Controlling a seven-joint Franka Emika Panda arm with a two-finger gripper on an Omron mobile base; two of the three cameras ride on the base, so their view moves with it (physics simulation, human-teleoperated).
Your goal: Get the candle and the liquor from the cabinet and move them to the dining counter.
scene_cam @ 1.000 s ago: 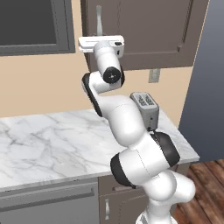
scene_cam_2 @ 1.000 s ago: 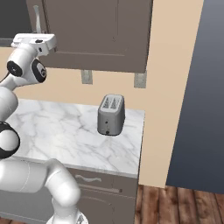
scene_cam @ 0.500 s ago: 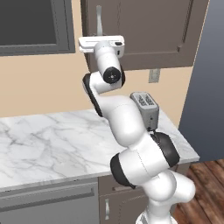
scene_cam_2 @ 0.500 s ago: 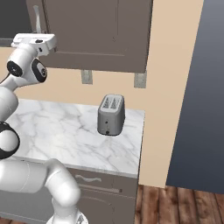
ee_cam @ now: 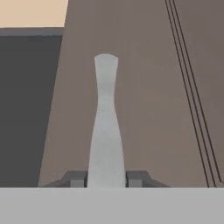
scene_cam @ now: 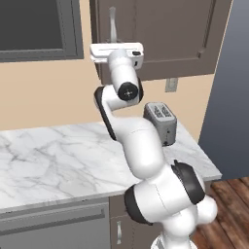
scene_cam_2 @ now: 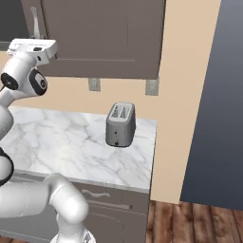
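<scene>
The dark brown upper cabinet has its door slightly open. Its long silver handle runs up the middle of the hand view and sits between my two dark fingertips. My gripper is shut on that handle near its lower end. From the base views, my white hand is raised against the door just under the handle. The candle, the liquor and the dining counter are out of view.
A grey toaster stands at the right end of the marble wall counter. Two outlets sit on the beige wall below the cabinet. A dark panel lies left of the cabinet. Wood floor is at the right.
</scene>
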